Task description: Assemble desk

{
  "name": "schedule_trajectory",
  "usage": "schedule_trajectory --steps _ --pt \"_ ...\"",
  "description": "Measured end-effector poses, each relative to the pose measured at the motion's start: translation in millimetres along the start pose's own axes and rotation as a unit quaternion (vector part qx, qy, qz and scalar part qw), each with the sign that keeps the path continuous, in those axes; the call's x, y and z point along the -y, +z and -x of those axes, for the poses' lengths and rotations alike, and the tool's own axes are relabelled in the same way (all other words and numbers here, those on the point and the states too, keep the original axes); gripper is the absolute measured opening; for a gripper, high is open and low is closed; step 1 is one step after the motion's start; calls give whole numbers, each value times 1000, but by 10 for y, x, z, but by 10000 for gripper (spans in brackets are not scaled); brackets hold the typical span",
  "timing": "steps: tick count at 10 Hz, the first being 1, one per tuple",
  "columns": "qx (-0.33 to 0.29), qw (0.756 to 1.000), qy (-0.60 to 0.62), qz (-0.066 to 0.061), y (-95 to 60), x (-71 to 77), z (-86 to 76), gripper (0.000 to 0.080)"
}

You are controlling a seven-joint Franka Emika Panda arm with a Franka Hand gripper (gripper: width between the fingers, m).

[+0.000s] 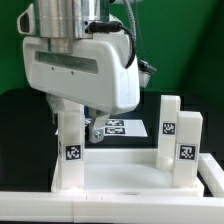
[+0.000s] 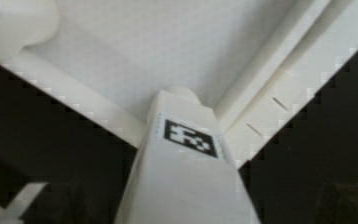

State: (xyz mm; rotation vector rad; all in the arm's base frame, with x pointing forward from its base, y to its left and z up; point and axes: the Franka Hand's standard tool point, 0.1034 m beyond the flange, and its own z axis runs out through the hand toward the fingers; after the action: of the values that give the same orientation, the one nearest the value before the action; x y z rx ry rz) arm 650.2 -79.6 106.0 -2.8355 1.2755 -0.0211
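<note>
Trouble at this point would most likely have come from the leg under the arm, operator: judging by the frames, if the short square white plastic leg with a black-and-white tag (image 1: 70, 150) went into its corner socket tilted, it could have jammed or cross-seated, and any twist might have dragged the large white rimmed plastic tabletop (image 1: 130, 183) across the black table (image 1: 20, 110). The two-finger gripper stood open; in the exterior view a metal finger showed below the arm's white body, and the wrist view showed the tagged leg (image 2: 185, 165) against the tabletop's rim (image 2: 87, 75). Two more tagged white legs (image 1: 178, 140) stood upright at the exterior view's right, close together on the tabletop. Behind them lay the marker board (image 1: 122, 127).
</note>
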Motion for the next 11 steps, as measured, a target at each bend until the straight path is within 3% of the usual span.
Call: schedule_trajectory --steps 2,4,5,11 --pt "0 998 -61 0 0 -5 -4 648" --pt "-6 987 -161 17 1 -16 -2 648" --pt "-6 980 -200 18 -3 -10 2 648" --pt "-4 908 -418 25 -13 -48 -31 648"
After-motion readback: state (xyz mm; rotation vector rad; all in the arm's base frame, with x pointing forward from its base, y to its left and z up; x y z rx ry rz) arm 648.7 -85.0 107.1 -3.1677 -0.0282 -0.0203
